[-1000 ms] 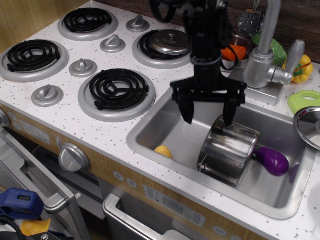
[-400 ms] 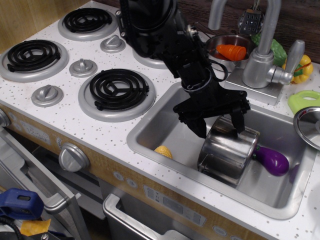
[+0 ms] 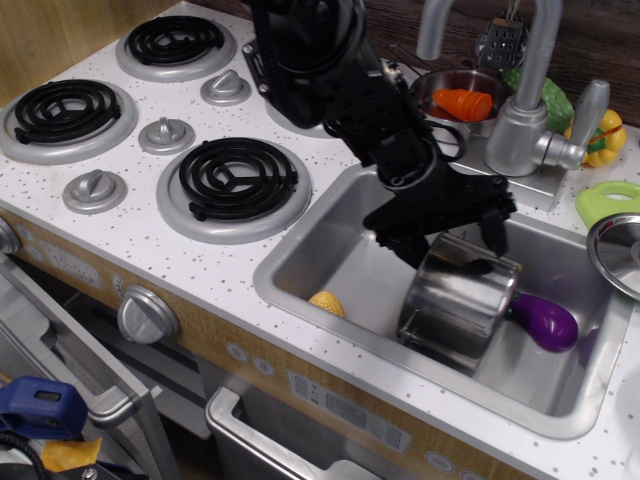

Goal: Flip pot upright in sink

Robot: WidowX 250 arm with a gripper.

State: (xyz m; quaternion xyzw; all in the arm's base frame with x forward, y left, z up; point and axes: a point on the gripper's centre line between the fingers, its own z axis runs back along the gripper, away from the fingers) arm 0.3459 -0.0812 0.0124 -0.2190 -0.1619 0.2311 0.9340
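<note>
The sink (image 3: 330,262) is the landmark, a silver-grey basin sunk into the white speckled bench (image 3: 215,265). Far left of it sit four black coil burners (image 3: 233,180) with grey knobs (image 3: 95,189) between them, and below the bench edge a round oven knob (image 3: 147,315) shows on the front panel.

Inside the sink, near its front left corner, lies a small yellow toy (image 3: 328,304), only partly seen above the rim. Just right of that, about mid-basin, the pot (image 3: 455,300) lies tipped on its side, its shiny wall facing the camera and its upper edge toward the back of the sink. The black arm (image 3: 340,70) reaches in from the back left, and the gripper (image 3: 452,243) hangs right at the pot's upper edge with its fingers spread wide, one finger (image 3: 410,250) left of the pot and the other over the pot's top right edge. Whether either finger touches the steel cannot be told.

Right of the pot, touching or just beside it, a purple eggplant (image 3: 545,322) lies on the sink floor. Behind the sink stands the tall faucet (image 3: 525,95), with a steel bowl (image 3: 455,88) holding an orange carrot (image 3: 463,103) to its left. At the sink's right rim rest a flat steel lid (image 3: 617,252) and a green toy (image 3: 605,200).
</note>
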